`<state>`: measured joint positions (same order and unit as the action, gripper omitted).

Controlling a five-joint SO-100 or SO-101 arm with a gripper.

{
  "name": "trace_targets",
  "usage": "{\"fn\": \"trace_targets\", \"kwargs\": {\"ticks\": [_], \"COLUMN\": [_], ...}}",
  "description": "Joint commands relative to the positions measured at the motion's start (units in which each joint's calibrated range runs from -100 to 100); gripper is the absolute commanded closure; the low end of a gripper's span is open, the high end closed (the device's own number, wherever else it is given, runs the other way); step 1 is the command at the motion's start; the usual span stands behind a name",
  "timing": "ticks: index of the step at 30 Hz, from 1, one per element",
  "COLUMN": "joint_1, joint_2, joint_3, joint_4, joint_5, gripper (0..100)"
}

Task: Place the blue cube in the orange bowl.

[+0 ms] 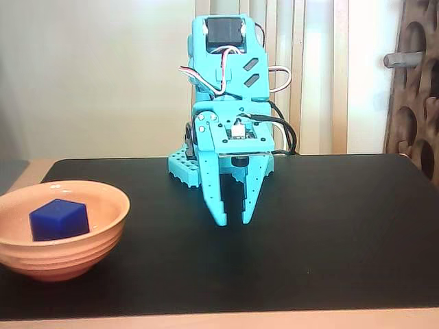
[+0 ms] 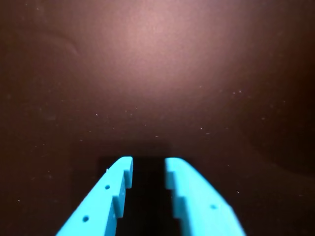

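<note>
In the fixed view the blue cube (image 1: 59, 219) lies inside the orange bowl (image 1: 68, 257), which stands at the front left of the black mat. My turquoise gripper (image 1: 233, 221) hangs at the middle of the mat, pointing down, well to the right of the bowl and apart from it. Its jaws stand a little apart with nothing between them. The wrist view shows the gripper (image 2: 148, 164) over bare dark mat, with an empty gap between the fingers (image 2: 110, 189); neither cube nor bowl shows there.
The black mat (image 1: 329, 233) covers most of the table. The arm's base (image 1: 185, 164) sits at the mat's back edge. A brown perforated panel (image 1: 418, 96) stands at the far right.
</note>
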<state>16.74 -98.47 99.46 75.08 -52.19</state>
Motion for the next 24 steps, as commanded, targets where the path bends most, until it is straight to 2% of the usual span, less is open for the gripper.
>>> {"fn": "trace_targets", "kwargs": {"ticks": [1, 24], "joint_1": [0.4, -0.1], "joint_2": [-1.0, -0.9], "joint_3": [0.5, 0.5], "joint_4": [0.8, 0.8], "joint_5": [0.1, 0.0], "gripper": [100, 100]}}
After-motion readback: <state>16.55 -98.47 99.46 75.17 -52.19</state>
